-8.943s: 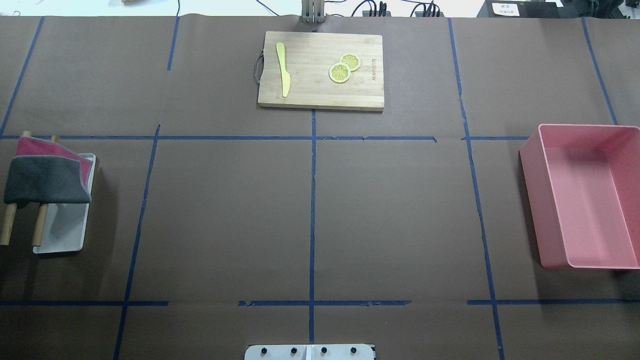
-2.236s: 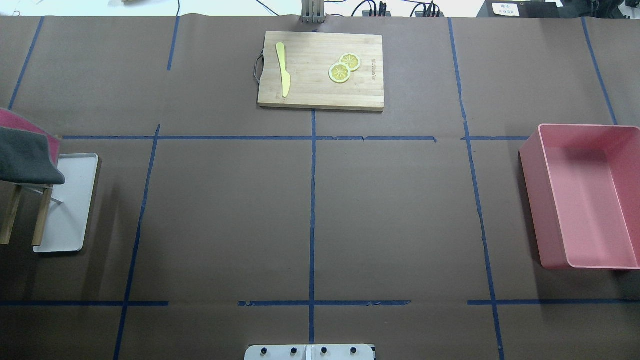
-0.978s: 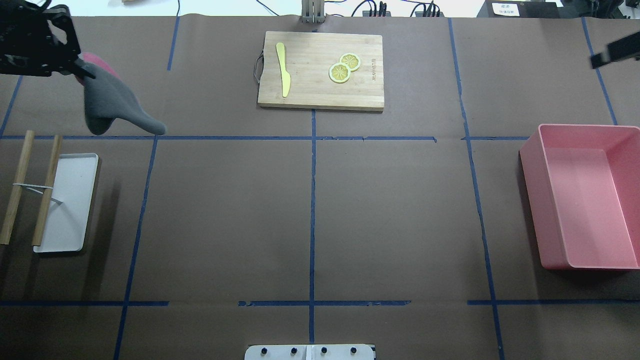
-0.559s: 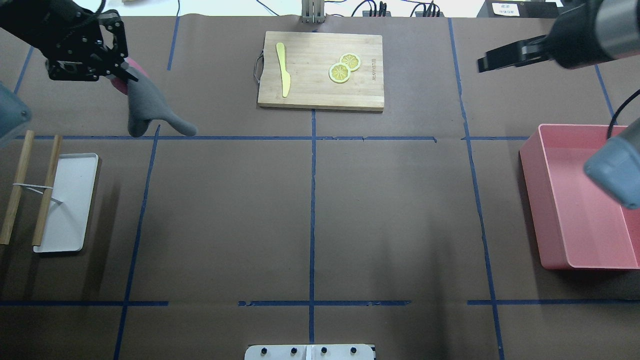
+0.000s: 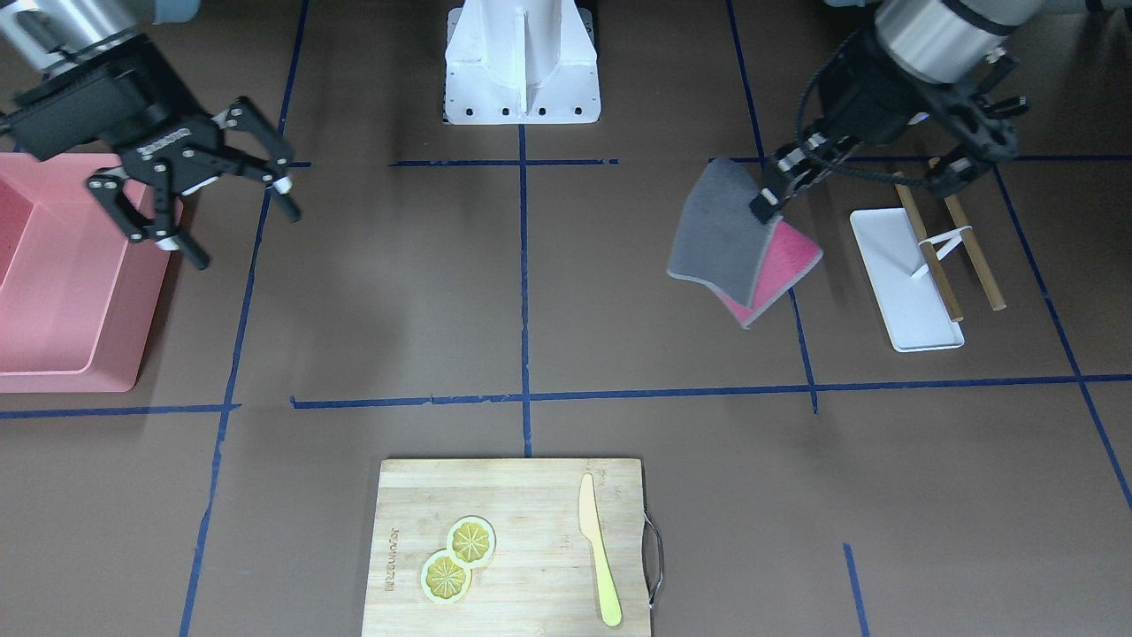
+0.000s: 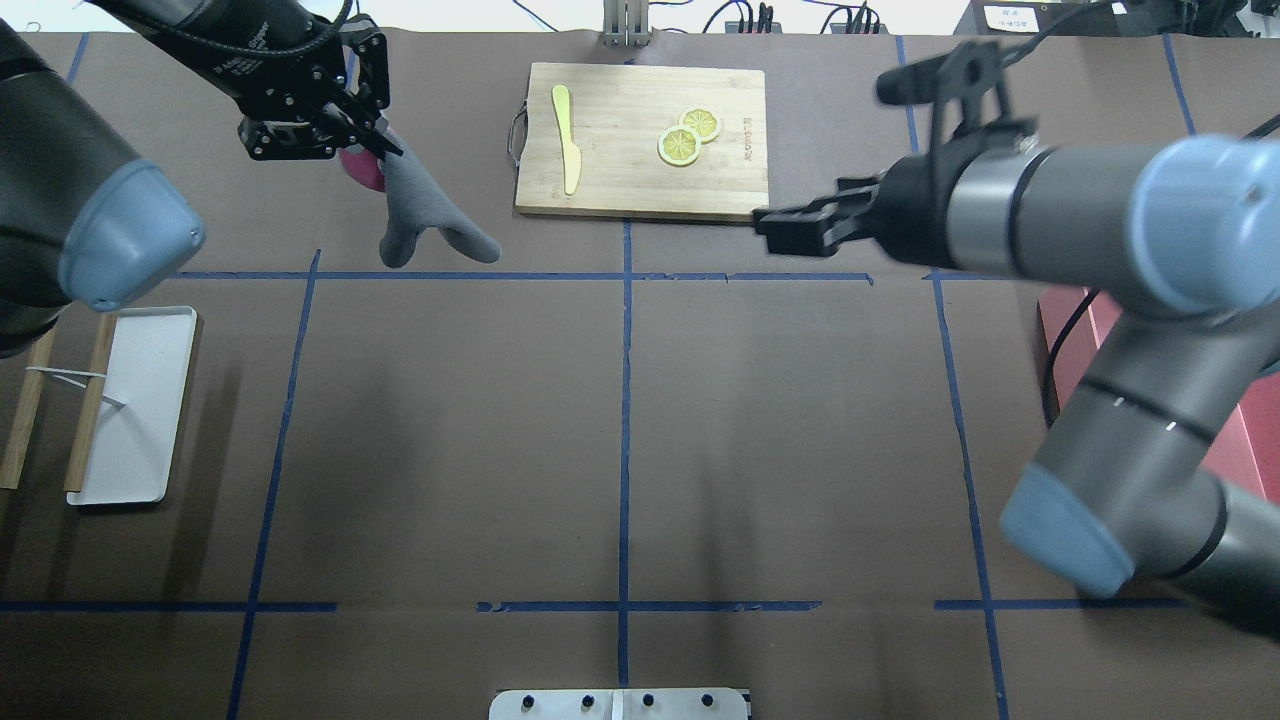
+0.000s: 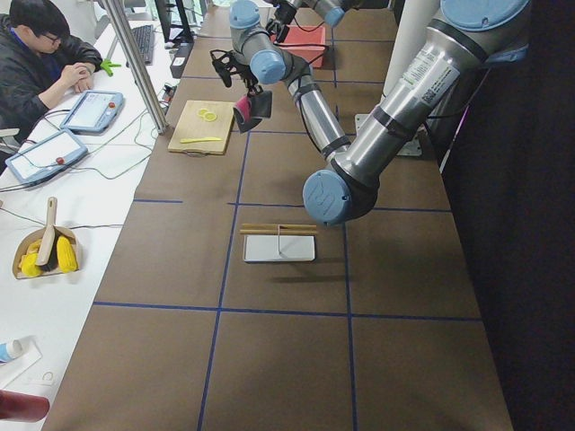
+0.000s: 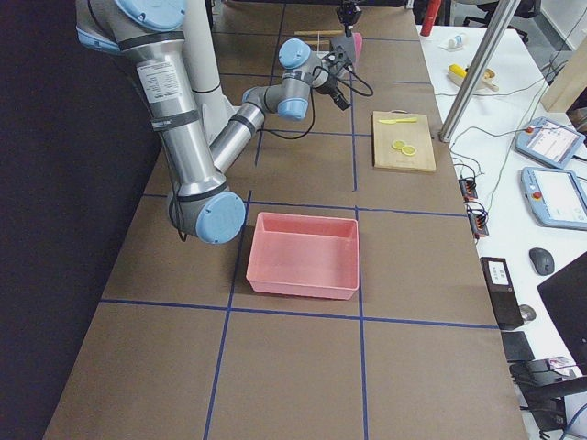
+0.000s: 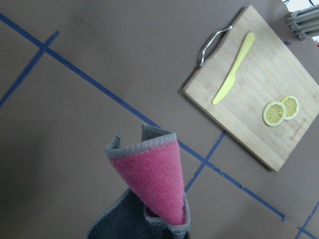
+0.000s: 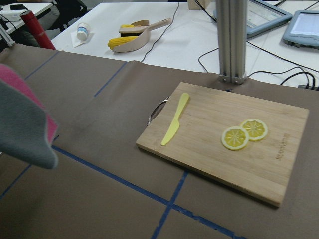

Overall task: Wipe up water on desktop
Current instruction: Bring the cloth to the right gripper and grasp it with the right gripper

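Carrying the cloth (image 5: 721,243) off its rack (image 5: 970,239), the left gripper (image 5: 766,202), clamped on one corner, has moved over the desktop (image 5: 398,292) toward the board (image 5: 531,495); the right gripper (image 5: 248,237) has come in, jaws apart. So wiping can begin soon, I think, though I see no water. One cloth, one knife (image 5: 600,566), two lemon slices (image 5: 470,540), one bin (image 5: 133,318)

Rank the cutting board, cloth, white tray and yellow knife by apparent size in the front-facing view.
1. cutting board
2. cloth, though it hangs nearer the camera
3. white tray
4. yellow knife
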Tool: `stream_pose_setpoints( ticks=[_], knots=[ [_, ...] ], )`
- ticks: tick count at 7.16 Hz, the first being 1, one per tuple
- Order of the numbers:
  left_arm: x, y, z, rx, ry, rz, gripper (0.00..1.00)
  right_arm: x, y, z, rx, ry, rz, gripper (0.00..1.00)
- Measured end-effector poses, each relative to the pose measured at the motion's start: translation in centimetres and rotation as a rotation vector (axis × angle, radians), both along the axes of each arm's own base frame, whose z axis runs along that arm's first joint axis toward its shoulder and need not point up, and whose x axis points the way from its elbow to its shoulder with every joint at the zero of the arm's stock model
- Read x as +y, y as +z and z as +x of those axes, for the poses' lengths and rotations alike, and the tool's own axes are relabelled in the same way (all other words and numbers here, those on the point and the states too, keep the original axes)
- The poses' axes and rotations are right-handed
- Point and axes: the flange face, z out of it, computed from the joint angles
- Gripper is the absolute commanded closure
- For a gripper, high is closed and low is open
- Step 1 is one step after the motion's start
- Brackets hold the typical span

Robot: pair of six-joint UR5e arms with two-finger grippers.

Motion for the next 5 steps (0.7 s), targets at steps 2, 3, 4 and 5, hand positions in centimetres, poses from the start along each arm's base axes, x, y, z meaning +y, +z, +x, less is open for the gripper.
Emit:
stream_pose_setpoints(
  ticks=[2,3,4,5],
  knots=[
    [-0.3,0.0,2.8,0.100,-0.027,-0.054,1.00,5.6,-1.5,-6.1,-0.010,0.066,0.067,0.01],
    [-0.3,-0.1,3.8,0.142,-0.041,-0.093,1.00,7.4,-1.6,-7.6,0.014,0.100,0.109,0.01],
    [-0.2,-0.4,4.8,0.165,-0.043,-0.121,1.00,8.4,-1.7,-8.4,0.052,0.124,0.161,0.01],
    [0.1,-1.2,6.0,0.177,-0.033,-0.138,1.00,8.8,-1.7,-8.9,0.080,0.135,0.193,0.01]
  ],
)
